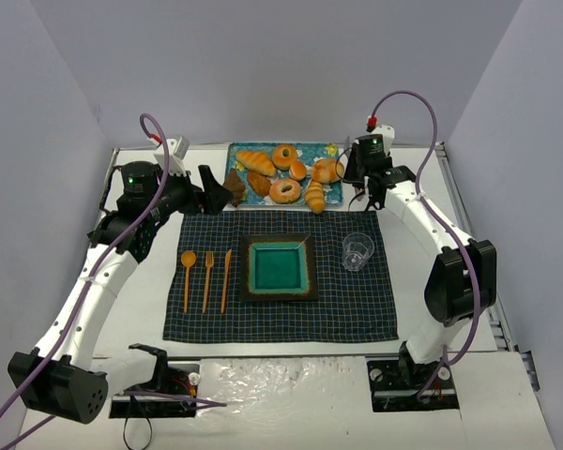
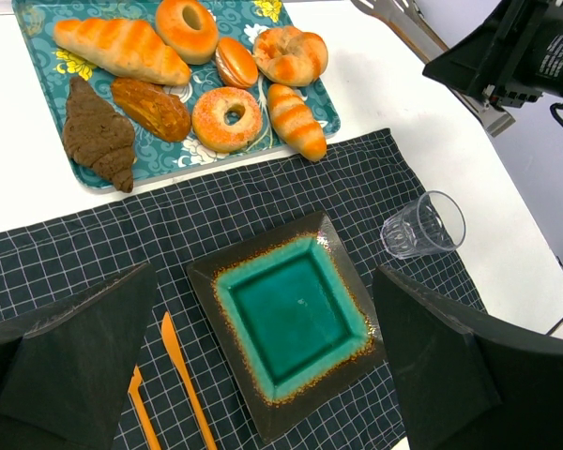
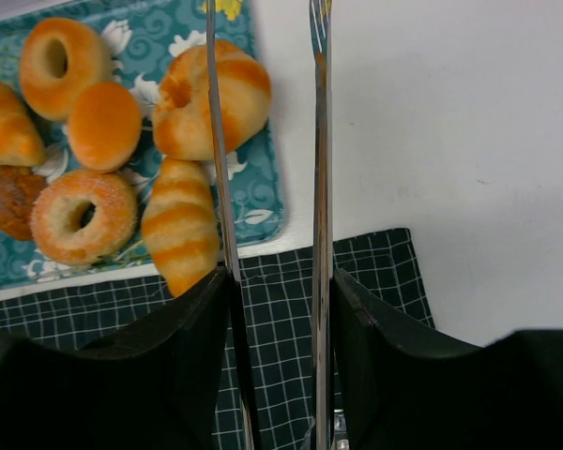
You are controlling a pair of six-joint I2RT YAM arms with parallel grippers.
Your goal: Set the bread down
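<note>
The bread (image 3: 183, 103) is a round golden-orange bun with pale streaks, lying at the right end of the teal tray (image 3: 253, 187); it also shows in the top view as the bread (image 1: 327, 170) and in the left wrist view as the bread (image 2: 291, 53). My right gripper (image 3: 281, 281) is shut on metal tongs (image 3: 319, 187). One blade of the tongs crosses over the bun, and the other lies to its right over the white table. My left gripper (image 2: 263, 272) is open and empty near the left end of the tray.
The tray (image 1: 330, 150) also holds ring pastries, ridged rolls and a dark croissant (image 2: 98, 131). On the checked cloth (image 1: 357, 309) are the plate (image 1: 280, 296), a clear glass (image 1: 357, 251) to its right and orange cutlery (image 1: 206, 279) to its left.
</note>
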